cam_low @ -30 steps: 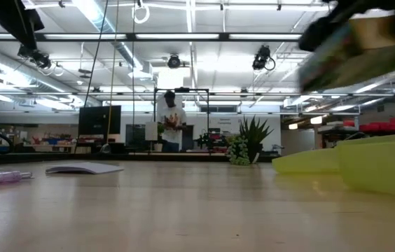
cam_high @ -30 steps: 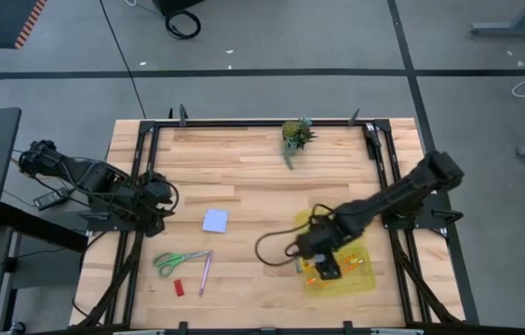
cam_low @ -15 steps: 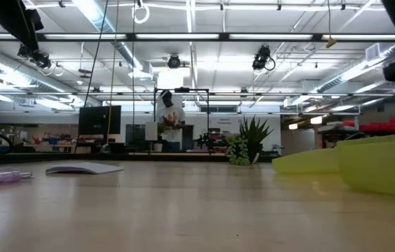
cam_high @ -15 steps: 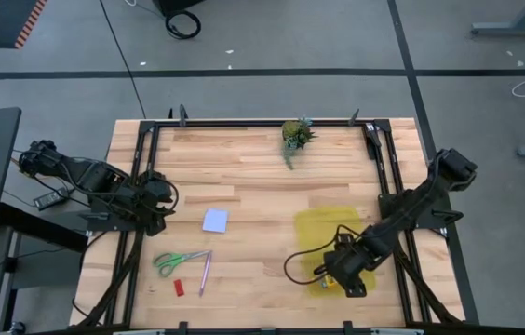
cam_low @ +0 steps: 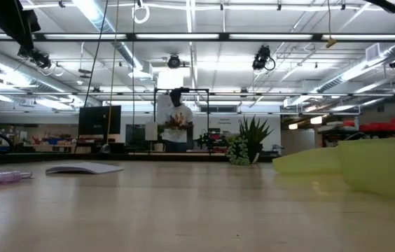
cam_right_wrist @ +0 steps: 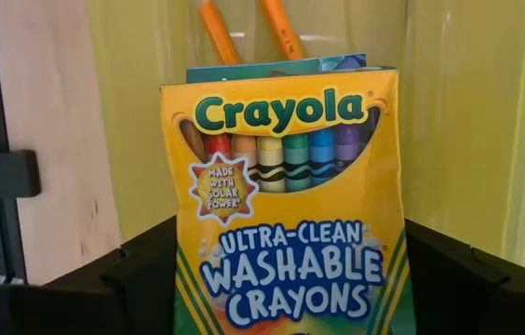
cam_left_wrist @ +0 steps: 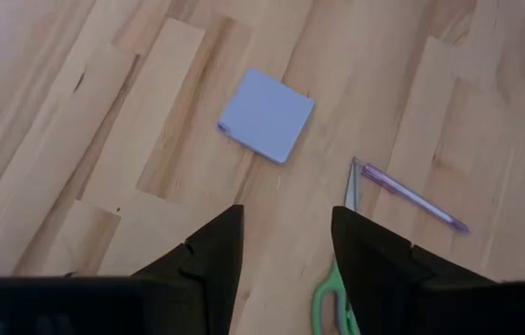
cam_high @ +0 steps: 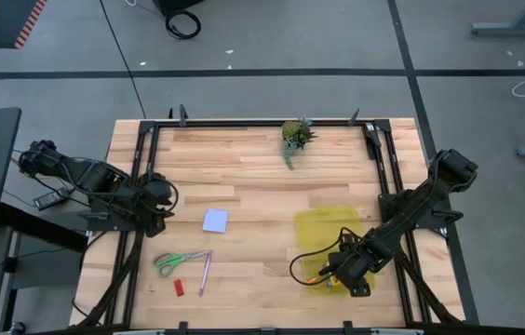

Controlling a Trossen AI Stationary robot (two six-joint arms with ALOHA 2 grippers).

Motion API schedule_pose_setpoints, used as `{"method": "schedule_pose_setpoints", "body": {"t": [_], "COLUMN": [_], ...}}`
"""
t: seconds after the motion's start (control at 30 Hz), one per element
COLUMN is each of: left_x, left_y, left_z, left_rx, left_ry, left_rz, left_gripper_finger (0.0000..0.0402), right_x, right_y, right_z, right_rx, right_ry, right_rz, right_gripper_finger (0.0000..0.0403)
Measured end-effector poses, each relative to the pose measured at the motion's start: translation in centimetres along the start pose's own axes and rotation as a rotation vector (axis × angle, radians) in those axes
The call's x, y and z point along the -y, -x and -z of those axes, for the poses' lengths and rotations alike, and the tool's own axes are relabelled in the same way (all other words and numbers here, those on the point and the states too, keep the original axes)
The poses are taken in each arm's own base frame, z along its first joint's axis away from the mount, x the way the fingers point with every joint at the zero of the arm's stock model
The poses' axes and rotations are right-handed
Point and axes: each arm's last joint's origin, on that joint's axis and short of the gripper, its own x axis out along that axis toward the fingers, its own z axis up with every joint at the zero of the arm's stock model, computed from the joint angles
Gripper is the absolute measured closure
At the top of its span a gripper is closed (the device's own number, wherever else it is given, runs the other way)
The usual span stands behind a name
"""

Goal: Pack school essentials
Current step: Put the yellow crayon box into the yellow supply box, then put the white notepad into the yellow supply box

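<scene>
Yellow crayon box (cam_right_wrist: 286, 200) clamped upright in my right gripper (cam_high: 351, 274), directly over the translucent case (cam_high: 323, 228); left gripper (cam_left_wrist: 286, 247) hangs apart above the counter (cam_high: 244, 177).

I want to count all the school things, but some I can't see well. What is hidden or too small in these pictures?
- Red eraser: high view, too small for detail.
- Scissors: left wrist view, handles cut off by the picture edge and the left end effector.
- Orange pencils: right wrist view, mostly hidden behind the crayon box.
- Yellow case: high view, contents covered by the right end effector.
</scene>
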Motion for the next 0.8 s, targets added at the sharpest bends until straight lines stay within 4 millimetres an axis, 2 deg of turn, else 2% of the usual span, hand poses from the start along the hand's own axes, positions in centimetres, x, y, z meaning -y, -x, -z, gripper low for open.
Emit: {"method": "schedule_pose_setpoints", "body": {"t": [0.3, 0.4, 0.57, 0.8], "left_x": [0.00, 0.00, 0.00, 0.00], "left_y": [0.00, 0.00, 0.00, 0.00], "left_z": [0.00, 0.00, 0.00, 0.00], "left_rx": [0.000, 0.000, 0.000, 0.000], "left_ry": [-0.001, 0.000, -0.003, -0.003], "left_rz": [0.000, 0.000, 0.000, 0.000], "left_gripper_finger": [0.0230, 0.0230, 0.0230, 0.0230], "right_x": [-0.14, -0.01, 0.06, 0.09], "right_y": [0.01, 0.02, 0.03, 0.05], "right_z": [0.13, 0.06, 0.00, 0.14], "right_rx": [-0.051, -0.072, -0.078, -0.108], "right_ry": [-0.021, -0.031, -0.054, -0.049], "right_rz": [-0.056, -0.073, -0.078, -0.092], "right_gripper_finger": [0.0077, 0.0061, 0.0010, 0.0007]}}
